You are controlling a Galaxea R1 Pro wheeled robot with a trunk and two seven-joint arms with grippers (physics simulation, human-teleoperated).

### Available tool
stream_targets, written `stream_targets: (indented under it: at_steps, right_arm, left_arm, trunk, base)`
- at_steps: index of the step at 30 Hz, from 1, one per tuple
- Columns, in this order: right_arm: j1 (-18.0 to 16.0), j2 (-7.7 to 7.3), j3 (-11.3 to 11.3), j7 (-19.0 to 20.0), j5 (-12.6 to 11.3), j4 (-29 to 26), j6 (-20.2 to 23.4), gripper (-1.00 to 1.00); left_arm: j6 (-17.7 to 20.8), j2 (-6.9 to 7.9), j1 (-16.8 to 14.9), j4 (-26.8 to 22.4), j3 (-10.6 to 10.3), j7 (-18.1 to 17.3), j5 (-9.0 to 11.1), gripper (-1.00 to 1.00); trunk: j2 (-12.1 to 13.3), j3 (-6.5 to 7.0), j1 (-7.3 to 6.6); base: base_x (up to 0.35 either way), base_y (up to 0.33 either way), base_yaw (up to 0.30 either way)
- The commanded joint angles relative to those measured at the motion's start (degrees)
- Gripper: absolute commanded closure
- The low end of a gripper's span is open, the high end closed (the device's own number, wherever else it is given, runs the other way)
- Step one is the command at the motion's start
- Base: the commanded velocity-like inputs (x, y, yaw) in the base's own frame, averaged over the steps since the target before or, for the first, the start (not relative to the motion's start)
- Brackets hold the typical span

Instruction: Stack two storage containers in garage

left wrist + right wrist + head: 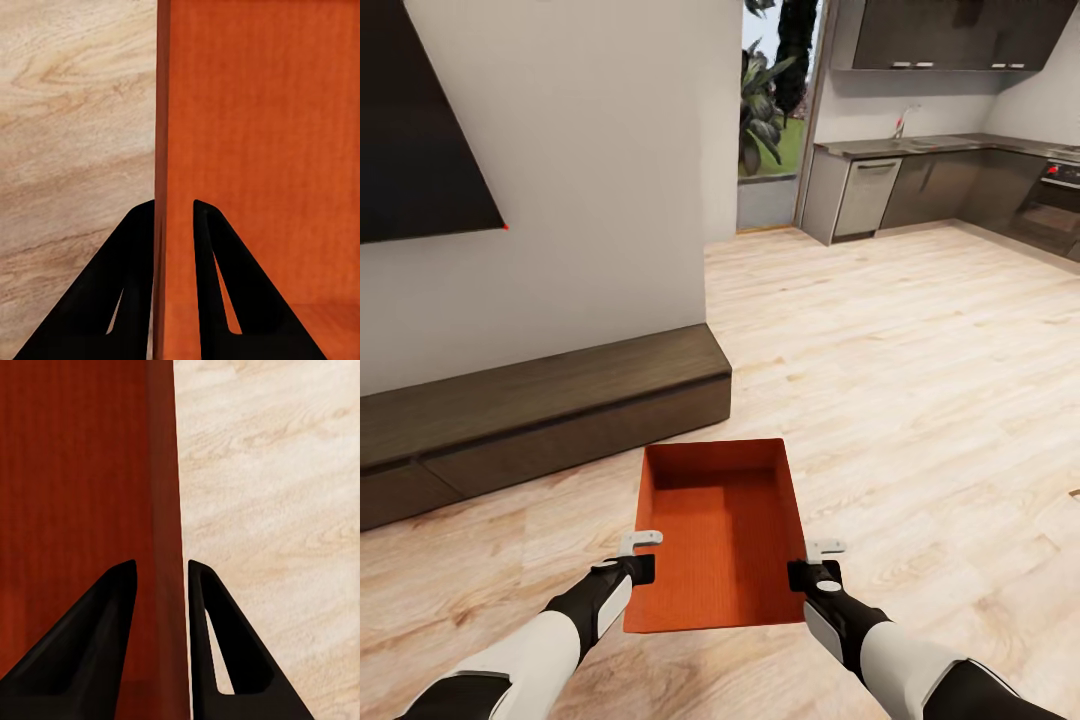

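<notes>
The light wood-plank floor (920, 380) of the living room spreads out beyond both grippers, its pale boards running on toward a kitchen area with dark grey cabinets (950, 190) and a steel sink counter (920, 146). Ahead of the left gripper and off to its outer side, a long low dark-brown cabinet (540, 410) sits against a plain white wall (590, 170), with the corner of a black wall-mounted TV (420, 130) above it. A glass opening with green plants (765, 100) shows farther on, between that wall and the kitchen.

Between the two grippers hangs one orange-red rectangular open-top plastic storage container (720, 530), empty, its far end pointing away from the robot. The left gripper (635, 560) pinches the container's left long wall; in the left wrist view its black fingers (131, 285) stand narrowly apart with the thin wall (161, 150) between them, one finger outside over the floor (75, 135), the other inside the bin. The right gripper (818, 565) clamps the right long wall (161, 495) the same way, fingers (214, 637) narrow, straddling the rim.
</notes>
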Motion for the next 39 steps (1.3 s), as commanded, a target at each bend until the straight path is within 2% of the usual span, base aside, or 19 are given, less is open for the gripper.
stream_targets:
  at_steps: [1, 16, 39]
  right_arm:
    - [-0.1, -0.11, -1.2, -0.6, -0.1, 0.0, -0.4, 1.00]
    - [-0.1, -0.11, -1.2, -0.6, -0.2, 0.1, -0.2, 1.00]
    - [-0.1, -0.11, -1.3, -0.7, -0.2, 0.1, -0.2, 1.00]
  left_arm:
    - [0.4, 0.12, 0.0, -0.1, 0.4, 0.7, -0.6, 1.00]
    - [0.4, 0.12, 0.0, -0.1, 0.5, 0.7, -0.6, 1.00]
    - [0.2, 0.11, 0.0, 0.0, 0.3, 0.7, -0.7, 1.00]
  trunk:
    - [0.0, -0.04, 0.00]
    - [0.0, -0.04, 0.00]
    - [0.0, -0.04, 0.00]
  base:
    - [0.000, 0.000, 0.000]
    - [0.000, 0.000, -0.009]
    - [0.000, 0.000, -0.229]
